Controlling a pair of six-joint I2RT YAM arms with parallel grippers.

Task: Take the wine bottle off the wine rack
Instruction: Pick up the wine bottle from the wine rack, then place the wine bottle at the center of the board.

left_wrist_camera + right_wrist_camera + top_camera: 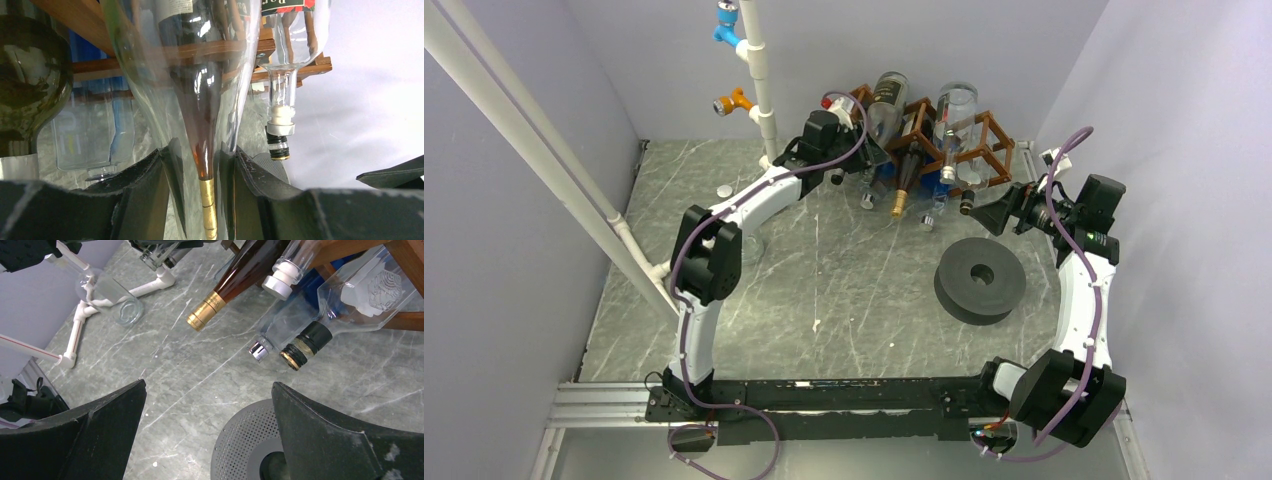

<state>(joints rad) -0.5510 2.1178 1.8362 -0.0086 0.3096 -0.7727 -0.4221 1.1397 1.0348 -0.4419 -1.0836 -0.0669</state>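
**item:** clear wine bottle, tapered, lying neck-down in the wine rack, upper centre of the top view.

**hold:** left gripper clamped on the bottle's slim neck, one pad on each side of the glass. the amber tint and gold foil between the pads seem to belong to the amber bottle behind, seen through the glass, though the view is too cluttered to be sure.

**spare:** right gripper jaws wide apart and holding nothing, over the table just beside the grey disc.

**neighbours:** white-stoppered bottle and square clear bottle, both crowded close in adjoining cells.

**risks, as judged:**
- smooth tapering glass may slide through the pads if the pull runs along the neck.
- a pull off the cell's axis could jam the body against the slats and drag the light rack forward.
- the packed neighbours may be knocked loose and roll out.
- with only the neck held, the heavy body may swing down once free.
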